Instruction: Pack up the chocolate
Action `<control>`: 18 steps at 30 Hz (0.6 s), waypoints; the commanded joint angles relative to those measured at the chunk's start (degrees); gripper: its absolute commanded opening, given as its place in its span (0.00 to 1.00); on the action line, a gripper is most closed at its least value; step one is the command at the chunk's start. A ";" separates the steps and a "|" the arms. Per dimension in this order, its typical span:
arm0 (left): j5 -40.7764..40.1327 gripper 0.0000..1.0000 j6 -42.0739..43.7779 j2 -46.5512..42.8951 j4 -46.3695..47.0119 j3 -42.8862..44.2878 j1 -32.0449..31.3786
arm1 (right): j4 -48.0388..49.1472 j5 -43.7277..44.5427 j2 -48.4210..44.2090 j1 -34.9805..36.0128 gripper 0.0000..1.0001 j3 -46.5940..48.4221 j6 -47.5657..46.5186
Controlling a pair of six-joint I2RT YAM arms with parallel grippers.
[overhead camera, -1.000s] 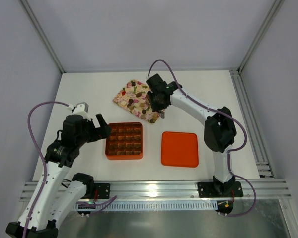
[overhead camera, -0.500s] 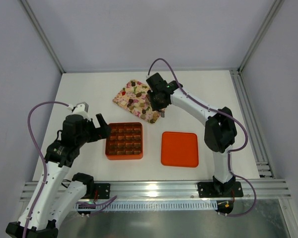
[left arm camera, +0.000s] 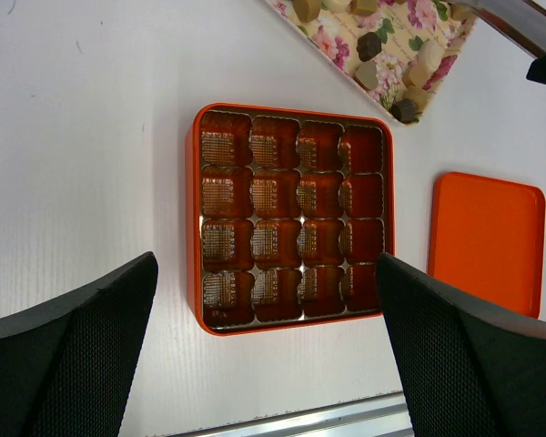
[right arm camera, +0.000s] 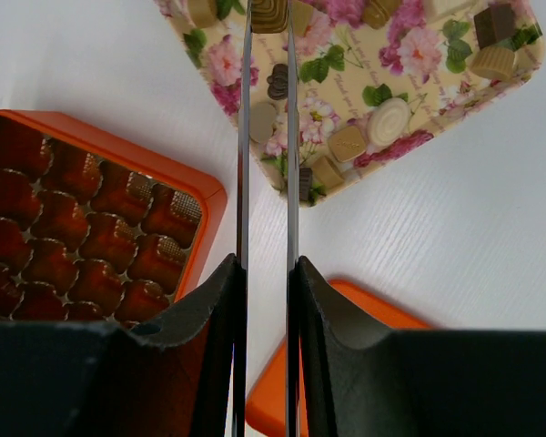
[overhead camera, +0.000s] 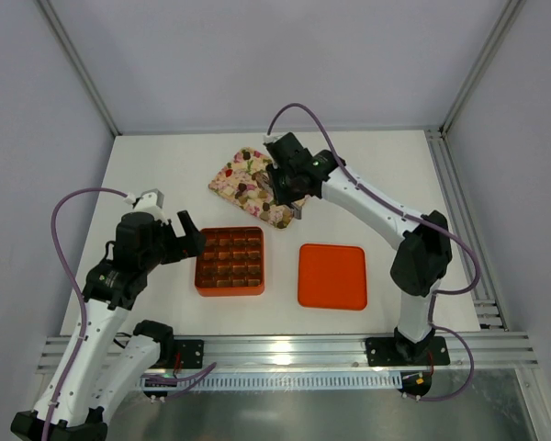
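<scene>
The right claw (right arm camera: 267, 36) is clenched on one striped tan-brown chocolate lump (right arm camera: 269, 13) at its fingertips. Beyond those tips lies the pink-and-cream floral tray (right arm camera: 409, 137), holding the other chocolate lumps (right arm camera: 389, 121). The left claw (left arm camera: 266, 264) gapes wide, holding nothing. The orange gridded plastic box (left arm camera: 193, 218) lies below it, framed between its fingers.

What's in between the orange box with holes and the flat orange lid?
Only bare white table lies between the box and the lid, as the top view shows.
</scene>
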 commanded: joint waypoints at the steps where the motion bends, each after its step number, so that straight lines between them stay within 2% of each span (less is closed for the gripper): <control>1: -0.74 1.00 0.59 -0.26 2.18 0.13 0.24 | 0.64 -0.02 -5.10 2.86 0.18 0.69 1.20; 9: -0.91 1.00 0.59 -0.44 2.09 0.13 0.24 | 1.78 -0.63 -7.13 8.93 0.17 -0.02 3.22; 18: -1.62 1.00 0.50 -1.40 2.09 0.13 0.24 | 4.77 -2.83 -3.70 14.46 0.17 0.59 6.21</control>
